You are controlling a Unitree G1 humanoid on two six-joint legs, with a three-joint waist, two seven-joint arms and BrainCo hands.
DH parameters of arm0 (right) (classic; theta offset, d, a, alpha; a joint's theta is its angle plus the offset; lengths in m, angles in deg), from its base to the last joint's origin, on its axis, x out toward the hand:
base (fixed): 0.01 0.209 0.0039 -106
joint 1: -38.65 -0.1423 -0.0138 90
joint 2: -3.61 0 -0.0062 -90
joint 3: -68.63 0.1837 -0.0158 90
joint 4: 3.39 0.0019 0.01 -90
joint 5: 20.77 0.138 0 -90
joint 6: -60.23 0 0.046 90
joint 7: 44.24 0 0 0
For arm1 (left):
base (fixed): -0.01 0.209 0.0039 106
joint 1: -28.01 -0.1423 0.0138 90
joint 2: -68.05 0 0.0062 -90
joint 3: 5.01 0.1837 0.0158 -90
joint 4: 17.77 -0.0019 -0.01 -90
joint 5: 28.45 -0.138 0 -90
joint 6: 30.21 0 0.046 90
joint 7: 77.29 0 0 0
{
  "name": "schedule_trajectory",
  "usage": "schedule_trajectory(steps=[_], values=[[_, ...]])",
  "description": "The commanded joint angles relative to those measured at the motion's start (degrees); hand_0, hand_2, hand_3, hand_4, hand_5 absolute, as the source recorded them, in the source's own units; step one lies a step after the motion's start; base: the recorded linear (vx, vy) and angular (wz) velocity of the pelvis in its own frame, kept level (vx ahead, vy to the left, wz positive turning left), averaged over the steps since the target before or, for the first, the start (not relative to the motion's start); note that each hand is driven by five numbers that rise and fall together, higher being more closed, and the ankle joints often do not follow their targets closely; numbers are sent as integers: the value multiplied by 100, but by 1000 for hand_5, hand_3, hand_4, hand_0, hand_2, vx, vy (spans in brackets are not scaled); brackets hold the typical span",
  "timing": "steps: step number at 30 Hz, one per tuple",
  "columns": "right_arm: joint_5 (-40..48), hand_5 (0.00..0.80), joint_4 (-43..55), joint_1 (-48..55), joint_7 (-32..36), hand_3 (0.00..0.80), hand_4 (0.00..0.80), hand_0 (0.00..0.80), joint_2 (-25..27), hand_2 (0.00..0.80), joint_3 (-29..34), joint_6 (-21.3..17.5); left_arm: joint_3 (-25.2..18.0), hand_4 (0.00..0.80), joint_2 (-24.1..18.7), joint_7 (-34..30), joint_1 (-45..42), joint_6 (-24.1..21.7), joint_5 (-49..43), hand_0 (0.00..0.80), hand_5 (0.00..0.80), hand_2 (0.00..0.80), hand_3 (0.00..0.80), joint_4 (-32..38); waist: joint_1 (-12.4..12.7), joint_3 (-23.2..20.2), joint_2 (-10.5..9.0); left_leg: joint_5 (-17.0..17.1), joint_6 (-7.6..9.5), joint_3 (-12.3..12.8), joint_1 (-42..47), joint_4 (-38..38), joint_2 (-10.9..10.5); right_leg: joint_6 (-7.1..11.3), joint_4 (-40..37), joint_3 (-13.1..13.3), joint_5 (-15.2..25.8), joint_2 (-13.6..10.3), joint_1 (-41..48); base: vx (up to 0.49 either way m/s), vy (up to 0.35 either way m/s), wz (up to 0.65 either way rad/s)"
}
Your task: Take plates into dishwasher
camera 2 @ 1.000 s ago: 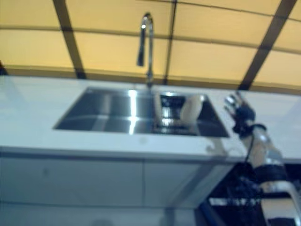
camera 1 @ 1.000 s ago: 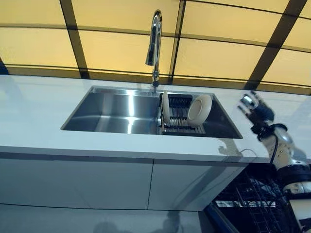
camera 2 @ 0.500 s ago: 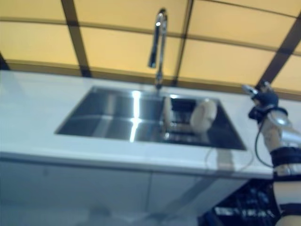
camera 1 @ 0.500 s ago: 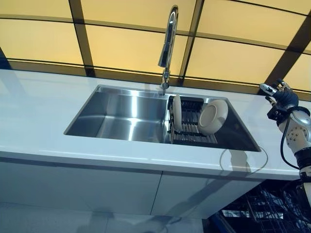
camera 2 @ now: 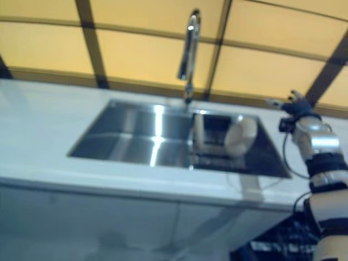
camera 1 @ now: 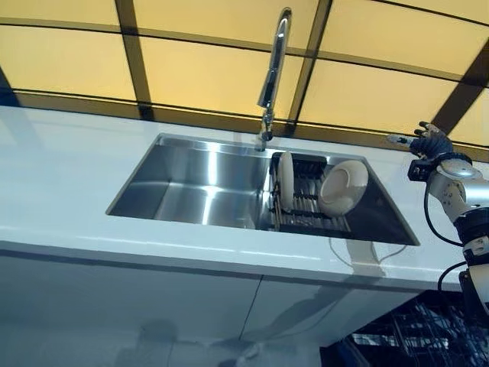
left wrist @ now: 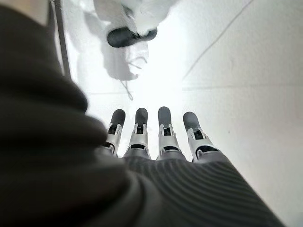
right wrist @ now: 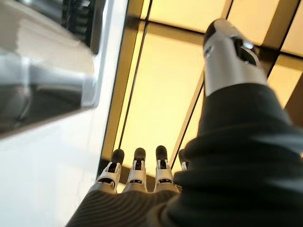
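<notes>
Two white plates stand in a dark dish rack (camera 1: pixel 309 218) at the right end of the steel sink (camera 1: pixel 187 187): one upright plate (camera 1: pixel 284 180) edge-on, and a rounder plate (camera 1: pixel 343 186) leaning to its right. My right hand (camera 1: pixel 428 144) is raised over the counter to the right of the sink, beyond the plates and apart from them, fingers (right wrist: pixel 136 174) straight and empty. My left hand (left wrist: pixel 161 142) shows only in the left wrist view, fingers straight, holding nothing, over a pale surface.
A tall chrome faucet (camera 1: pixel 273 70) rises behind the sink's middle. The white counter (camera 1: pixel 61 191) runs left and right of the sink, with yellow panels behind it. The open dishwasher's dark wire rack (camera 1: pixel 409 336) shows at the lower right, below the counter edge.
The camera has shifted, sliding the sink rightward in view. My right hand has risen and moved back from beside the sink's front right corner to its far right corner.
</notes>
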Motion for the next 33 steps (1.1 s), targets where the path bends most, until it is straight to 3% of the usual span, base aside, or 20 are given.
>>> schedule_trajectory(steps=[1, 5, 12, 19, 33], values=[[-185, 0, -224, -770, -219, 0, 0, 0, 188, 0, -185, -179, -79, 0, -219, 105, 299, 73, 250, 0, 0, 0, 0, -377, 39, -92, -110, -505, -259, -188, -37, 13, 27, 120, -643, 10, 792, 129, 162, 0, -241, -23], [-242, 0, -367, -707, -186, 0, 0, 0, 349, 0, -174, -8, -150, 0, -61, 123, 227, -125, -46, 0, 0, 0, 0, -514, 43, -229, -253, -495, -404, -88, -76, 13, 164, 182, -807, -126, 589, 247, 309, 86, -227, -12], [-206, 0, -451, -778, 292, 0, 0, 0, 498, 0, -267, 73, -98, 0, 104, 93, 66, -254, -235, 0, 0, 0, 0, -504, -4, -336, -237, -515, -527, -46, -2, 13, 196, 152, -807, -135, 435, 261, 419, 89, -71, -2], [37, 0, -63, -665, 511, 0, 0, 0, 326, 0, -306, 115, 7, 0, 121, -8, -46, -282, -226, 0, 0, 0, 0, -448, -53, -252, -192, -429, -548, -47, -80, 13, 178, 95, -807, -115, 481, 225, 306, 32, -22, -3], [768, 0, 588, -889, 16, 0, 0, 0, 23, 0, -434, 60, 147, 0, 187, 53, -68, -381, -14, 0, 0, 0, 0, -353, 12, 38, -165, -274, -636, -204, -501, 13, 196, 54, -807, -172, 496, 233, -2, -25, 1, 2]])
